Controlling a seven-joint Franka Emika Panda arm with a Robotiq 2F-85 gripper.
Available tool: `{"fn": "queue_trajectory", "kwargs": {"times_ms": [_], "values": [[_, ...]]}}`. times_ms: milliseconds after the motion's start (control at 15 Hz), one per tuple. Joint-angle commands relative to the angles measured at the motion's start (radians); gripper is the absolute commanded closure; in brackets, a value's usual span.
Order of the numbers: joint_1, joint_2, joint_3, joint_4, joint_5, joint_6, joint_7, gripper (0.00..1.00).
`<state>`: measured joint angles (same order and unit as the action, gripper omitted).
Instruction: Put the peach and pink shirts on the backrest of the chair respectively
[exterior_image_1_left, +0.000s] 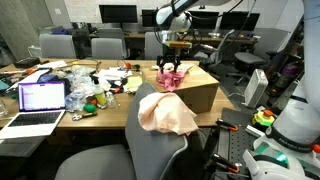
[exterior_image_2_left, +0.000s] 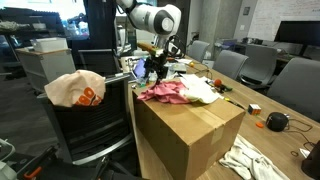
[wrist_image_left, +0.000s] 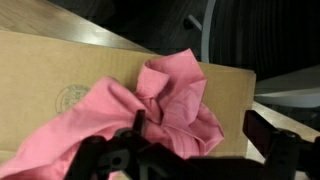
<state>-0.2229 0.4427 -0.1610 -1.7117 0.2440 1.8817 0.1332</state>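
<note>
Pink shirt (wrist_image_left: 165, 100) btm hid by blurry gripper (wrist_image_left: 198, 128), jaws apart.

A cardboard box (exterior_image_2_left: 195, 132) shows in both exterior views; a white cloth (exterior_image_2_left: 203, 90) lies on its top; an open laptop (exterior_image_1_left: 40, 98) — screen lit — sits on a desk (exterior_image_1_left: 100, 116) beside bright clutter (exterior_image_1_left: 92, 88); monitors (exterior_image_1_left: 118, 13) stand behind.

The long wooden table (exterior_image_1_left: 118, 104) carries an open laptop (exterior_image_1_left: 40, 100) near one end, with a jumble of small colourful things (exterior_image_1_left: 95, 90) just beside it. A cardboard box (exterior_image_2_left: 190, 130) stands at the other end; from here I cannot tell whether it rests on the tabletop. On the box lie a pink shirt (exterior_image_2_left: 165, 92) and a white cloth (exterior_image_2_left: 203, 90), touching.
</note>
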Motion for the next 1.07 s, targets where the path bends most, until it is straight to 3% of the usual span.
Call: {"fn": "queue_trajectory", "kwargs": {"times_ms": [0, 467, 1000], "values": [[0.011, -0.006, -0.028, -0.027, -0.024, 0.046, 0.103, 0.0], [0.012, 0.015, -0.05, -0.059, -0.024, 0.098, 0.248, 0.0], [0.028, 0.051, -0.013, -0.034, 0.019, 0.129, 0.257, 0.0]]}}
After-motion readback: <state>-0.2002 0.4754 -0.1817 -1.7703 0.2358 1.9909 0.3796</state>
